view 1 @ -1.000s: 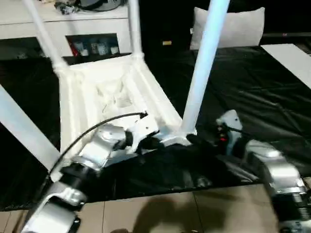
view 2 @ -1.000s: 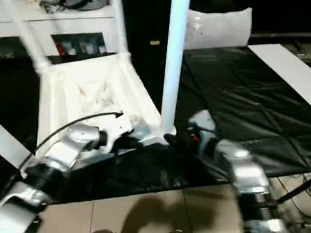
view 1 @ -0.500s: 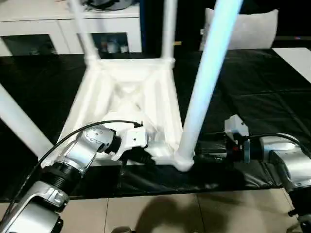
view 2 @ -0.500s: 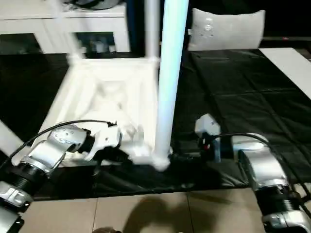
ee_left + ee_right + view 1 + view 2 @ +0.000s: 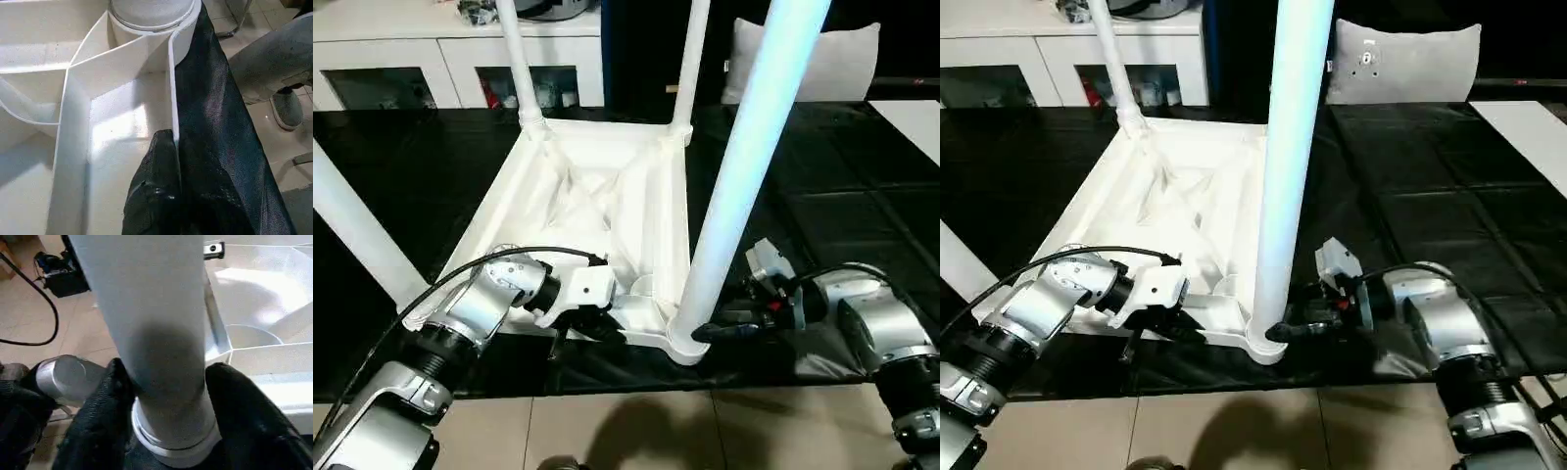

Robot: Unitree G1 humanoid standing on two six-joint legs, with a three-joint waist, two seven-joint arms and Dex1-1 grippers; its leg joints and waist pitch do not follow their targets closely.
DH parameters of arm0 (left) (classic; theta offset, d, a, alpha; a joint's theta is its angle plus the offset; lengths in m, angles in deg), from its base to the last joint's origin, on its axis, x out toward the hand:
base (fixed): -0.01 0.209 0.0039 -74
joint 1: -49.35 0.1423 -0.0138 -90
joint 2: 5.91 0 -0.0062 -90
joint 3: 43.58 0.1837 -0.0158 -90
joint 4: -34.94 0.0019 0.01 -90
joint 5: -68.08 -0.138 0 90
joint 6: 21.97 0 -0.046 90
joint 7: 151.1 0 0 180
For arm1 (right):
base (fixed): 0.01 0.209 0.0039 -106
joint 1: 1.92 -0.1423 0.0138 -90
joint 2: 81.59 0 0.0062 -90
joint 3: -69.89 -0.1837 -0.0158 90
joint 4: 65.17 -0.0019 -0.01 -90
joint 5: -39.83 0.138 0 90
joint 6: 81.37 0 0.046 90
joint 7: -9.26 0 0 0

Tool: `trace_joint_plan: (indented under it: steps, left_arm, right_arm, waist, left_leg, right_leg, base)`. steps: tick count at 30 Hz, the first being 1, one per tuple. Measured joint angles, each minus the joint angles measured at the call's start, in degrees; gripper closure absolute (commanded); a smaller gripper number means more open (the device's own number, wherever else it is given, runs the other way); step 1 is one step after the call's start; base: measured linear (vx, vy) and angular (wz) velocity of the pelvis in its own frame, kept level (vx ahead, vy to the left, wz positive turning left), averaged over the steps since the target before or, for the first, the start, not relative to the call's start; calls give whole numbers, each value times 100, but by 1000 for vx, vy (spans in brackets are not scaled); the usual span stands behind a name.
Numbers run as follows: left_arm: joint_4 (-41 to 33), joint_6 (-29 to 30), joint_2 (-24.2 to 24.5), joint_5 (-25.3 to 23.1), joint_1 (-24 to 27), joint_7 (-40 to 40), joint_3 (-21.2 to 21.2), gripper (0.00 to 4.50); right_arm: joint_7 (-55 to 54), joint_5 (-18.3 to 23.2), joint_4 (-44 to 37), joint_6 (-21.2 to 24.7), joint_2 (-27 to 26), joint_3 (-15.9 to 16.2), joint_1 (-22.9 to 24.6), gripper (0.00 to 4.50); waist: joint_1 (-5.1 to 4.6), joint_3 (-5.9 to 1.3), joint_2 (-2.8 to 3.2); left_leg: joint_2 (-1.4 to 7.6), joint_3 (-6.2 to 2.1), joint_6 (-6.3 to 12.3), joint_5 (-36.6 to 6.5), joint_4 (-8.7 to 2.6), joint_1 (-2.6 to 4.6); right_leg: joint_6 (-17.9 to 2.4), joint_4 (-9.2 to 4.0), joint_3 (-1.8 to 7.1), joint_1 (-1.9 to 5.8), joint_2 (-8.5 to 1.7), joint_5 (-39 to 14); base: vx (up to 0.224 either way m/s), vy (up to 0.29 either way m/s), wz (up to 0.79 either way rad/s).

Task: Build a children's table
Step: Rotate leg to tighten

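The upturned table top (image 5: 597, 211) lies in the middle of the frame on the black sheet (image 5: 822, 186), with 4 legs standing up. The nearest leg (image 5: 744, 166) rises almost vertical from the lower-centre corner socket (image 5: 680, 343). The right gripper (image 5: 713, 331) is nearer: its 2 fingers stand on either side of the leg's base and touch it. The left gripper (image 5: 592, 328), at lower left, is pinched tight on the table top's near rim (image 5: 172, 88).

the all-white plastic children's table (image 5: 597, 211) lies upside down on the black sheet, its ribbed underside facing up. four long tapered round white legs stand up from the round corner sockets, the nearest leg (image 5: 744, 157) upright in the front corner.
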Motion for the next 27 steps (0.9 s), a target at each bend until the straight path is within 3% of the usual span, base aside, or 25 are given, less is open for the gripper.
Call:
trace_joint_plan:
  steps: [7, 12, 15, 18, 22, 27]
  left_arm:
    - [-48, 162, -12, 120, 58, 52, -28, 450]
    - [-297, 890, -114, 184, 232, -116, -247, 450]
    - [-309, 1385, -268, 130, 282, -617, -442, 450]
    - [-289, 1808, -564, 81, 289, -1196, -580, 450]
    - [-43, 2219, -1252, -50, 177, -2276, -865, 450]
    - [319, 2224, -1756, -112, -31, -3266, -1039, 450]
  right_arm:
    - [-15, 54, -112, 85, -27, 15, 71, 256]
    - [-466, 165, -577, 422, -184, -211, 500, 259]
    - [-1345, 84, -677, 712, -500, -437, 591, 259]
    - [-2365, -118, -693, 757, -860, -684, 639, 259]
    - [-4054, -507, -552, 819, -1516, -1025, 484, 259]
    - [-5557, -869, -415, 1021, -2060, -1179, 158, 259]
  waist:
    - [-3, -1, 2]
    - [-3, -10, 19]
    - [-116, -16, 34]
    - [-313, -15, 36]
    - [-535, -19, 43]
    - [-582, -23, 55]
  left_leg:
    - [2, 0, 1, -1, -1, 0]
    - [2, 4, 4, -4, 1, 3]
    - [2, 9, -30, -13, 3, 38]
    - [2, 13, -43, -5, -4, 82]
    - [-2, 6, -51, 0, -4, 96]
    - [-3, 4, -50, -1, -10, 85]
  right_leg:
    - [0, 0, 0, 0, 1, 0]
    - [0, -1, 2, 6, 0, -1]
    - [-2, 6, 5, 31, 1, 8]
    - [32, -4, 4, 59, 0, -10]
    - [34, -21, -4, 66, 1, -12]
    - [34, -30, -3, 58, 2, -12]
  base:
    - [0, 0, 0]
    - [0, 0, 0]
    - [0, 0, 0]
    - [0, 0, 0]
    - [0, 0, 0]
    - [0, 0, 0]
